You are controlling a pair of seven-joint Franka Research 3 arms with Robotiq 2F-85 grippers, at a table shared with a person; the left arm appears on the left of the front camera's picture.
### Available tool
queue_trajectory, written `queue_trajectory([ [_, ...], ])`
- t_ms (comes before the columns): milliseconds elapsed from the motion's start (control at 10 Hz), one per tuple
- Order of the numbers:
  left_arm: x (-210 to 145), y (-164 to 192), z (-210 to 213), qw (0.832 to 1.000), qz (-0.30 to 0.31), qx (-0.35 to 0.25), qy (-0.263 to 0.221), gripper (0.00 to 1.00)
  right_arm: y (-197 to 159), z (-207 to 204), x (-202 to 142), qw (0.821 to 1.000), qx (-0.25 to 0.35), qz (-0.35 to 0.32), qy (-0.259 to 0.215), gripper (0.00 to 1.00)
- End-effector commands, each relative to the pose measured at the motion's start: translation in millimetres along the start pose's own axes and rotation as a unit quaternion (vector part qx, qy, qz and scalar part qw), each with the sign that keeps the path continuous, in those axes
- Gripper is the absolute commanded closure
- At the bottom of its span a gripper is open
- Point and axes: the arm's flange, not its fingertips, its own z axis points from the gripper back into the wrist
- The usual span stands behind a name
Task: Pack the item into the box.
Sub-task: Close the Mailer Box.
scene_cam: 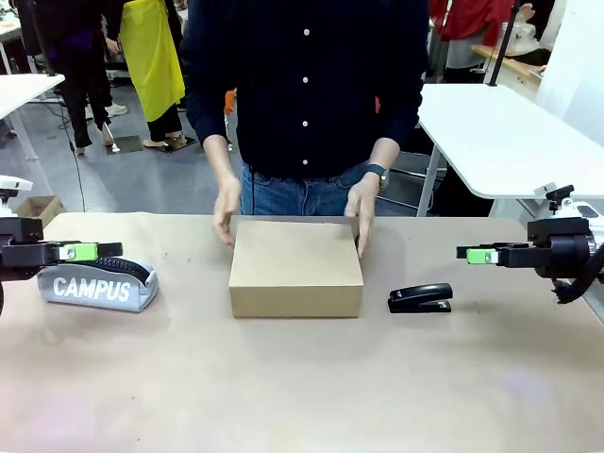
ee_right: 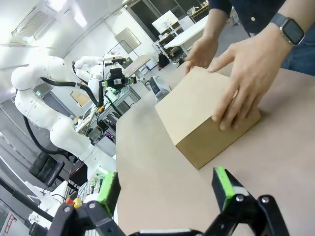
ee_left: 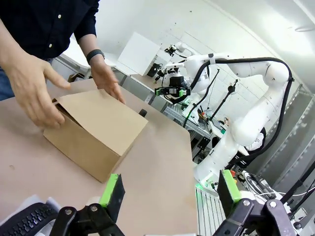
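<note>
The brown cardboard box (scene_cam: 295,268) lies closed at the table's middle, also seen as the box (ee_left: 96,132) and the box (ee_right: 202,118). A person's hands (scene_cam: 361,209) rest on its two far corners. The yellow utility knife is out of view. My left gripper (scene_cam: 102,251) hovers open at the left edge, just above the grey pencil case, nothing between its fingers (ee_left: 112,191). My right gripper (scene_cam: 477,254) hovers open at the right edge, well clear of the box, its green pads (ee_right: 222,185) apart and empty.
A grey "CAMPUS" pencil case (scene_cam: 99,286) lies left of the box. A black stapler (scene_cam: 420,298) lies right of it. A white table (scene_cam: 500,132) stands behind on the right. The paper-covered table (scene_cam: 302,387) has open room in front of the box.
</note>
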Motion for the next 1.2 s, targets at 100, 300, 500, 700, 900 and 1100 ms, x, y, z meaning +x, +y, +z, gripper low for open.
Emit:
queue_trajectory([
  [100,1.4,-2.0,2.1,1.0,-0.003,0.001,0.003,0.0,3.0,0.1,2.6,1.0,0.0,0.004,0.001,0.0],
  [300,1.4,-2.0,2.1,1.0,-0.003,0.001,0.003,0.0,3.0,0.1,2.6,1.0,0.0,0.004,0.001,0.0],
  [500,1.4,-2.0,2.1,1.0,-0.003,0.001,0.003,0.0,3.0,0.1,2.6,1.0,0.0,0.004,0.001,0.0],
  [700,1.4,-2.0,2.1,1.0,-0.003,0.001,0.003,0.0,3.0,0.1,2.6,1.0,0.0,0.004,0.001,0.0],
  [900,1.4,-2.0,2.1,1.0,-0.003,0.001,0.003,0.0,3.0,0.1,2.6,1.0,0.0,0.004,0.001,0.0],
  [1100,1.4,-2.0,2.1,1.0,-0.003,0.001,0.003,0.0,3.0,0.1,2.6,1.0,0.0,0.004,0.001,0.0],
])
